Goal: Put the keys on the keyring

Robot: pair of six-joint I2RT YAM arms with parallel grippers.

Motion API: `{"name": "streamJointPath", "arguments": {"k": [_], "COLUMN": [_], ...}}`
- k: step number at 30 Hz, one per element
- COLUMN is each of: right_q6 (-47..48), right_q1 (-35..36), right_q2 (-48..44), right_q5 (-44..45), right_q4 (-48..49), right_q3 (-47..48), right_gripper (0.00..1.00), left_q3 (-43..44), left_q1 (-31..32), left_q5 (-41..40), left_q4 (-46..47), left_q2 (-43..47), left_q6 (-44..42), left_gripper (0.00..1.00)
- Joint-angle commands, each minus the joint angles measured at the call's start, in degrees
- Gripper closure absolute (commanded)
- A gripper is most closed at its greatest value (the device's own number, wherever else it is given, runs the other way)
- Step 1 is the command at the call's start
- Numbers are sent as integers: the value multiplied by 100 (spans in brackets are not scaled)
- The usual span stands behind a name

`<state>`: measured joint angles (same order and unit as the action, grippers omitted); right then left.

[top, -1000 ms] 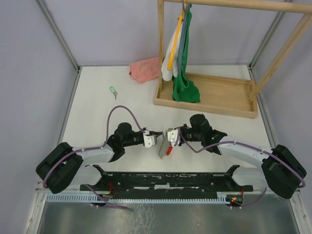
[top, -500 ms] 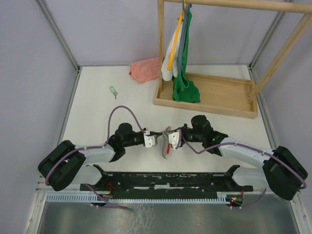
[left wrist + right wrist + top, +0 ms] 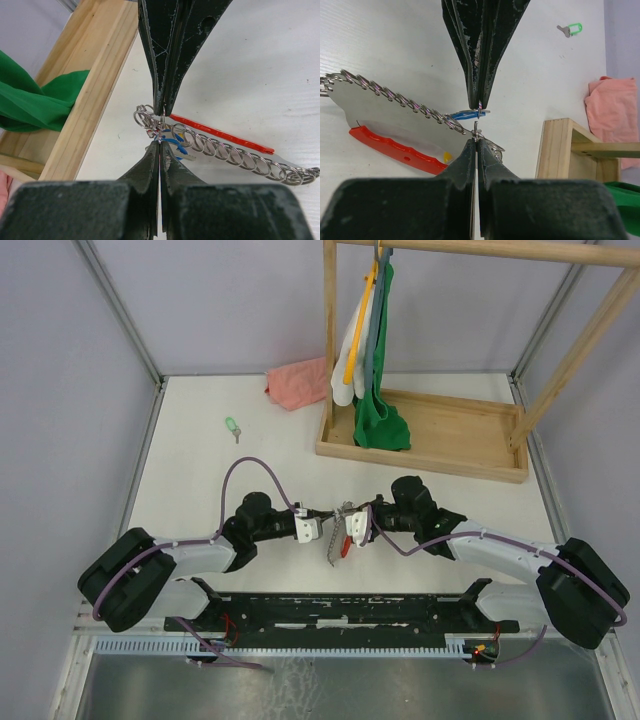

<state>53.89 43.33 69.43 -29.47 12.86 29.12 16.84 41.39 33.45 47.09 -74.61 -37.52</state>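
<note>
Both clamp the keyring: left fingers and right fingers.
Steady its ring, work the blue key fully on; 1 green key lies apart.

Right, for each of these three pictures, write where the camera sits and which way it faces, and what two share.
Top external: above and behind, facing down on the table; both whole arms show.
Left wrist: along its shut left fingers at the keyring, wooden rack beyond.
Right wrist: along its shut right fingers at the keyring, pink cloth beyond.
Shared: top and right wrist show the light green key.
</note>
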Motion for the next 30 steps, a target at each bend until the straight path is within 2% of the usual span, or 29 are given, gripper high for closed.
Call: {"name": "streamJointPath", "arguments": {"k": [1,30], "right_q6": [56,65], "right_q1": [-20,-24], "right_q2": [-25,-91], "right_q5": [-156,-114], "right_q4": [355,419], "right_q3": [60,8], "right_gripper": [99,99], "left_q3": [9,47], "left_q1": [10,10], "left_q5": [214,89], "left_q4": [295,118], "left_q2": [78,164], "left_q6": [39,52], "left_gripper": [97,97]}}
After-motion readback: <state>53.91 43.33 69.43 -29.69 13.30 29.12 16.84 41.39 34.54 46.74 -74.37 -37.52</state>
